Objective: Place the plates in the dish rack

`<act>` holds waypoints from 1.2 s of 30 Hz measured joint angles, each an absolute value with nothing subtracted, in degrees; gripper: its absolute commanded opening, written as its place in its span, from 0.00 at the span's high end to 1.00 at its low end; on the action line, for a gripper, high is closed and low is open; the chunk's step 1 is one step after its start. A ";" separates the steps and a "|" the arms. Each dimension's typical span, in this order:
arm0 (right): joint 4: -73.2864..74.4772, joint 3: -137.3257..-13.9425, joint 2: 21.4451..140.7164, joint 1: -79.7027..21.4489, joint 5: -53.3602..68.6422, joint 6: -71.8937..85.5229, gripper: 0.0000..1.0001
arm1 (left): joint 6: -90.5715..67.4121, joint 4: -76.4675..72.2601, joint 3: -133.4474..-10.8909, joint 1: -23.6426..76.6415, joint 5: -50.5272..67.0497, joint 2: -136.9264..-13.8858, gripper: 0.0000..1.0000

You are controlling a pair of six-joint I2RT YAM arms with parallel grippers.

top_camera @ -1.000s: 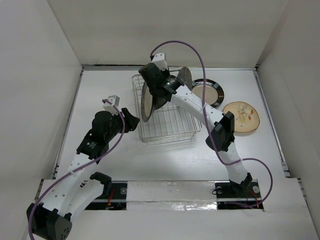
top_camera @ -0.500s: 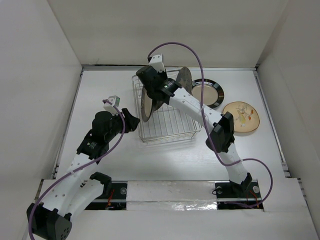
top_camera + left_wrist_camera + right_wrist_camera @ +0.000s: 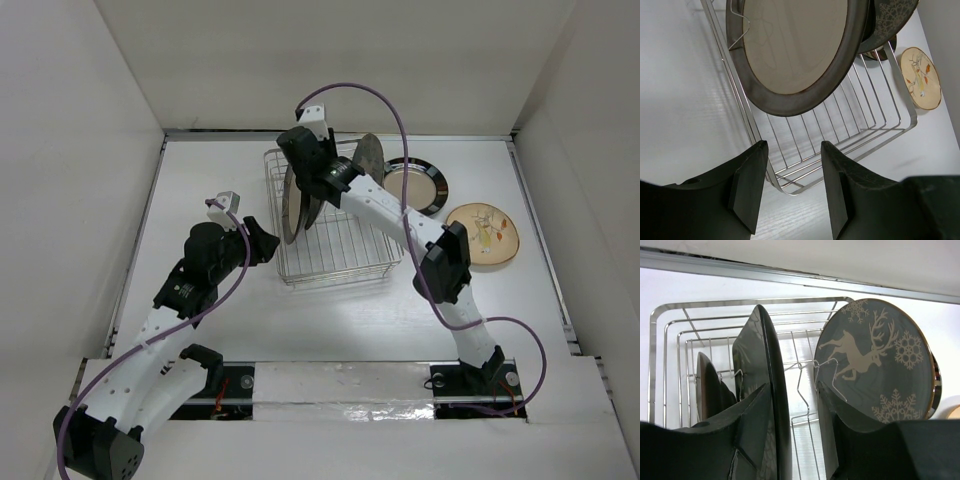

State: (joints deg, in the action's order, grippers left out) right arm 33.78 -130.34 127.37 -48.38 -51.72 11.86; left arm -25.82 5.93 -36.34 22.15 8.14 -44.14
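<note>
Bright, even white light all over.
The white bench (image 3: 330, 320) shows only soft grey shadows; in both wrist views the dark fingers (image 3: 747, 185) at the bottom look a bit blurry.

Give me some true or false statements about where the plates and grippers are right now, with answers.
A dark-rimmed plate and a floral plate lie flat on the table right of the dish rack. True.
The left gripper grips a plate. False: it is open and empty, beside the rack.
A reindeer plate stands in the rack. True.
The right gripper is shut on the floral plate. False: it is open above the rack.
</note>
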 measured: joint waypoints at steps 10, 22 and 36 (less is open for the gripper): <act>30.30 -123.52 121.84 -47.29 -47.00 12.27 0.36 | -25.82 5.91 -36.34 22.15 8.10 -44.14 0.57; 19.29 -103.50 95.72 -46.22 -41.34 14.57 0.43 | -25.47 5.91 -36.34 22.15 7.40 -44.01 0.57; 3.09 -41.71 55.77 -14.11 -36.12 30.87 1.00 | -21.65 5.89 -36.36 22.11 10.94 -41.15 1.00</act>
